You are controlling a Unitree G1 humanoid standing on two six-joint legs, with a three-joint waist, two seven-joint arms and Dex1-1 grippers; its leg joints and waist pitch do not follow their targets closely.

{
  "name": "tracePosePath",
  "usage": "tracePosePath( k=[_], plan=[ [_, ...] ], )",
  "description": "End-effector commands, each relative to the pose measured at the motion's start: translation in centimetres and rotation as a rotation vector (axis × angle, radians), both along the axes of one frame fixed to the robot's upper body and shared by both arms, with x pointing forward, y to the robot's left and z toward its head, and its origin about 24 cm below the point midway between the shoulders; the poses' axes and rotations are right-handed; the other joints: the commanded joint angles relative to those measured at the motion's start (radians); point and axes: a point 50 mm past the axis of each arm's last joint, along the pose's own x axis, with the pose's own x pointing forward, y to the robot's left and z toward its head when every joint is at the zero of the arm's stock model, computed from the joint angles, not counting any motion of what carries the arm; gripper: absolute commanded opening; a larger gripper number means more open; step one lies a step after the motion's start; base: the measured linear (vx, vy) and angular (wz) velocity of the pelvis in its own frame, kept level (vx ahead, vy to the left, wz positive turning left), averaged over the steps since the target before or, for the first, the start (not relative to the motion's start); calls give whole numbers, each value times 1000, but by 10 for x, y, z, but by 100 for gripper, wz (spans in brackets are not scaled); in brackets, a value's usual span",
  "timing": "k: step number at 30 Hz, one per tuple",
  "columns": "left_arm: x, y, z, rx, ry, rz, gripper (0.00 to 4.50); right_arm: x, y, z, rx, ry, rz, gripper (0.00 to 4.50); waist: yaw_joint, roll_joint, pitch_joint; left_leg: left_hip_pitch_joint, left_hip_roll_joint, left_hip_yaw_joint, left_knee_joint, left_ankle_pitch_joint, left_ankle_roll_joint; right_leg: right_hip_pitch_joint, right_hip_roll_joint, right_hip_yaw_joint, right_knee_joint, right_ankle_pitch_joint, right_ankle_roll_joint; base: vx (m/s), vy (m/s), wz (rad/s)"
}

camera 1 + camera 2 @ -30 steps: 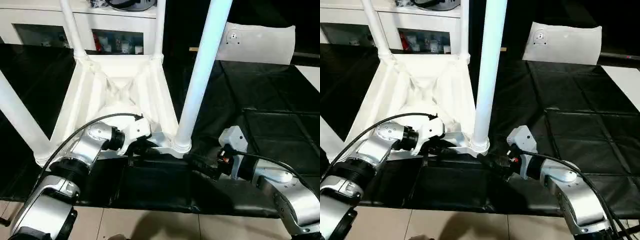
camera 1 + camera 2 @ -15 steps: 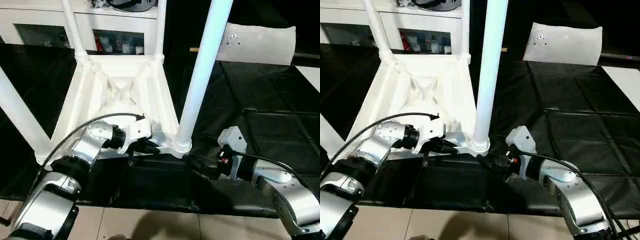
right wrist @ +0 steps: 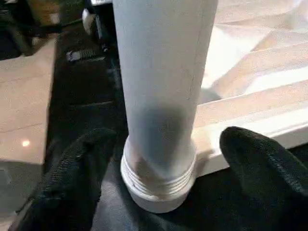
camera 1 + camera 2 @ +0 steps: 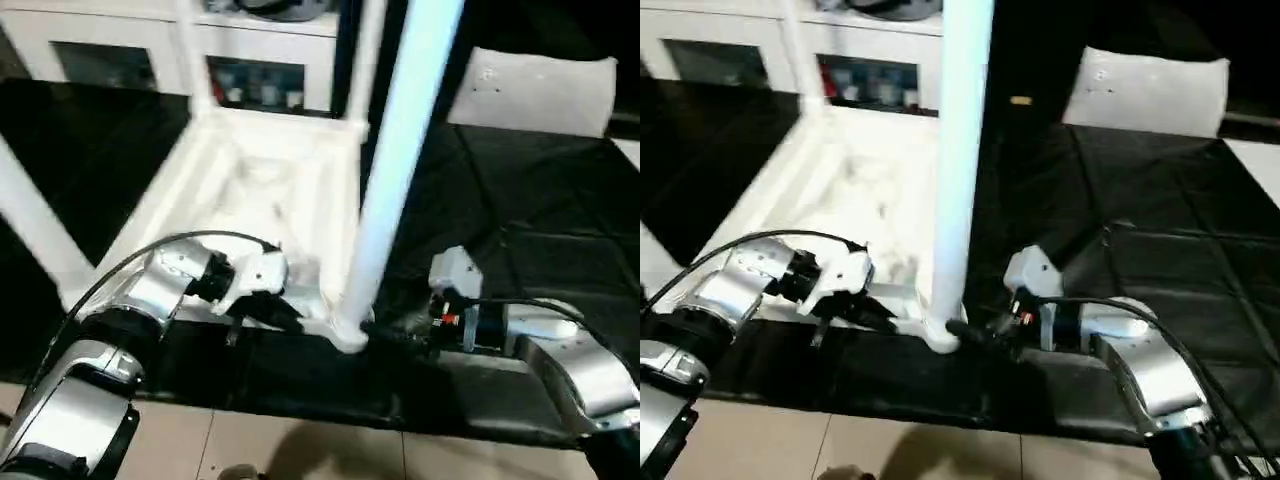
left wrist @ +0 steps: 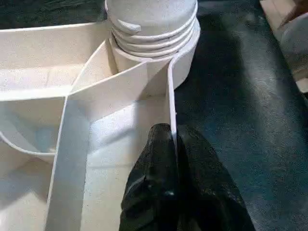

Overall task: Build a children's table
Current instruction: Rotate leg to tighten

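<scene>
Left pincer [image 5: 171, 192] nipping table [image 5: 82, 125] rim, threaded leg [image 3: 161, 96]

A black cloth [image 4: 560, 200] covers the work area, creased in squares. Behind it stands a white cabinet [image 4: 130, 40] with glass doors — small things sit inside. The floor [image 4: 300, 450] has pale, shiny tiles.
</scene>
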Motion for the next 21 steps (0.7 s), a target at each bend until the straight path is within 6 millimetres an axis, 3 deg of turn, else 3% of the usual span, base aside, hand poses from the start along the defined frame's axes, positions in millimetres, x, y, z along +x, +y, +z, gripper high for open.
tracePosePath(
  k=[1,6,11,16,21],
  plan=[
    [-3,-9,2,46,4,-115,0,4,2,2,-2,-11,41,372,-7,3,-58,25,63,-5,-62,-41,86,27,-81,26,-46,301,-318,0,0,0],
    [-5,-10,4,39,-2,-139,0,12,9,1,5,-7,89,327,-6,0,-62,24,61,-4,-58,-7,96,25,-80,25,-41,325,-322,0,0,0],
    [-5,-10,4,35,-7,-146,0,15,14,-1,18,12,135,276,0,-9,-68,16,57,-1,-46,67,134,24,-75,22,-27,438,-316,0,0,0],
    [-6,-9,3,38,-3,-145,0,17,17,-3,28,29,162,237,0,-8,-63,17,61,-2,-52,6,115,19,-80,22,-34,331,-317,0,0,0],
    [-5,-8,3,43,-3,-145,0,18,18,-4,35,36,174,197,-1,-9,-61,18,62,-2,-54,-11,106,18,-80,23,-37,294,-319,0,0,0]
  ],
)
